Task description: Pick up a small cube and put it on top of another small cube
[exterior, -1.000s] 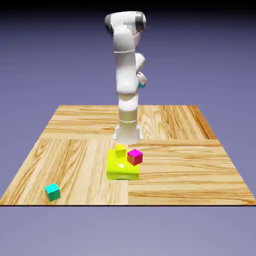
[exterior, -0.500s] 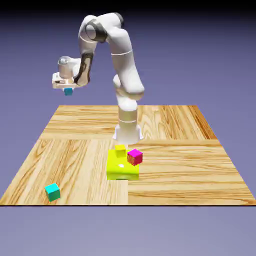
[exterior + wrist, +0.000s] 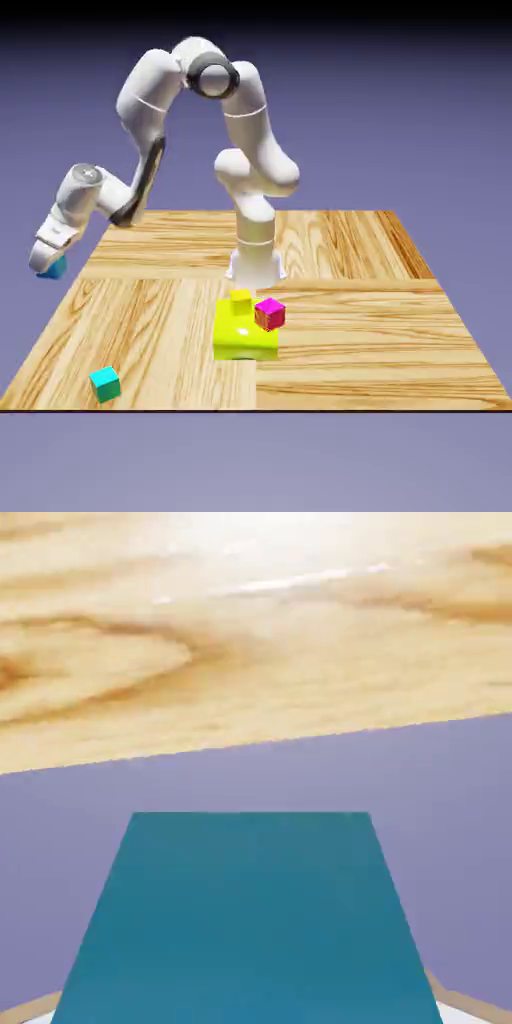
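Nearest in the exterior view, toward that view's left and close to the table's front edge, a turquoise cube (image 3: 105,385) sits on the wooden table (image 3: 370,340), turned a little at an angle. Farther back, near the middle, lies a larger yellow-green block (image 3: 246,344) with a rounded, shiny front. A magenta cube (image 3: 270,314) shows at the block's right side in that view, tilted; whether it rests on the block cannot be told. Just beside it, toward the exterior view's left, a small yellow cube (image 3: 241,302) shows at the block's back part.

Out past the table's side edge, at the exterior view's left, the gripper (image 3: 52,272) is tilted and closed on the blue cube (image 3: 54,266), holding it in the air. In the hand view this cube fills the lower middle and hides the fingertips. Farthest back, the white arm (image 3: 250,120) rises from its base (image 3: 256,268) and bends over toward that side.
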`<act>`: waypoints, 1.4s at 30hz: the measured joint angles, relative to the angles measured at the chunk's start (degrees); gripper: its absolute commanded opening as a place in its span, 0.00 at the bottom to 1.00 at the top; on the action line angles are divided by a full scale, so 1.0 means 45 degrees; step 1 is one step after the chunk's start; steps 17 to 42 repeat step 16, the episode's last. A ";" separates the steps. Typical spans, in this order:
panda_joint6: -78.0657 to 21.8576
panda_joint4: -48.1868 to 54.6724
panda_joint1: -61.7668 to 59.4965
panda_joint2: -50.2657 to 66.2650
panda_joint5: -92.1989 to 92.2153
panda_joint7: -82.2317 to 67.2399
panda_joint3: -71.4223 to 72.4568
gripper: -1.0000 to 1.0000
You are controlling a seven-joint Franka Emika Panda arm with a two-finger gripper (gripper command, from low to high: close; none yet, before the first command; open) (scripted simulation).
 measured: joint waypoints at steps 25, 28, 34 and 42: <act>0.1979 0.1979 0.2995 0.3314 -0.0385 0.0261 0.1633 1.00; 0.1979 0.1979 0.2995 0.3314 -0.0385 0.0261 0.1633 1.00; 0.1979 0.1979 0.2995 0.3314 -0.0385 0.0261 0.1633 1.00; 0.1979 0.1979 0.2995 0.3314 -0.0385 0.0261 0.1633 1.00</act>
